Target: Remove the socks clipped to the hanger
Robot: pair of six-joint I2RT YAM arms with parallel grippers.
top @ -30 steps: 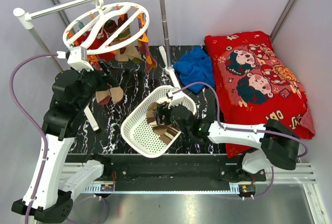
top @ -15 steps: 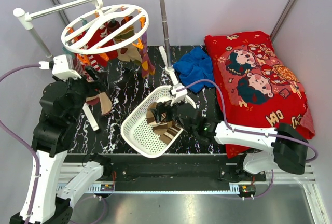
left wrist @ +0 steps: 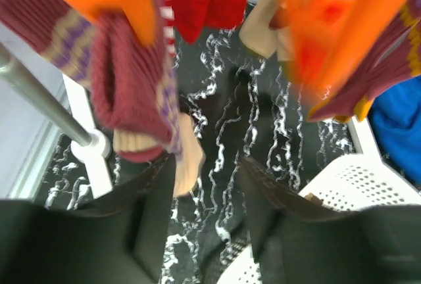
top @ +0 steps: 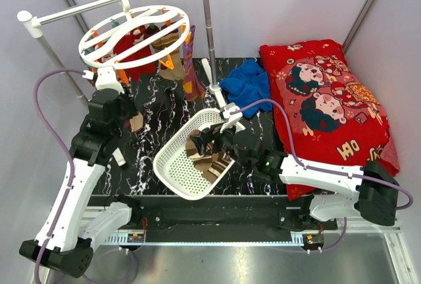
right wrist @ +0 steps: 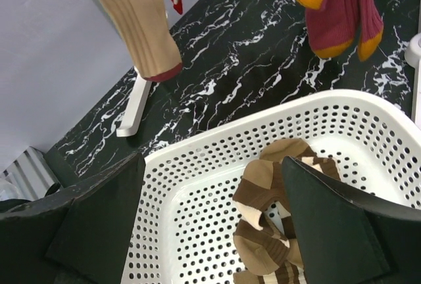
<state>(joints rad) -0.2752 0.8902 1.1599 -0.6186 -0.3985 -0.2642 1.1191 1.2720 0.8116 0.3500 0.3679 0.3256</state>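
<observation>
White plastic hanger [top: 135,34] hangs from a rail [top: 79,4] above the far left corner of the table [top: 158,106]. Several socks [top: 131,52] are clipped under its rim, so they hang free and can be pulled downward. The left gripper [left wrist: 207,165] is raised under them with its jaws apart. The tan toe of a maroon sock [left wrist: 131,113] is just beside one finger and is not clamped. The right gripper [right wrist: 210,165] hovers wide open over the basket [right wrist: 197,198] near the middle of the table, holding nothing, and brown socks [right wrist: 263,192] lie inside.
</observation>
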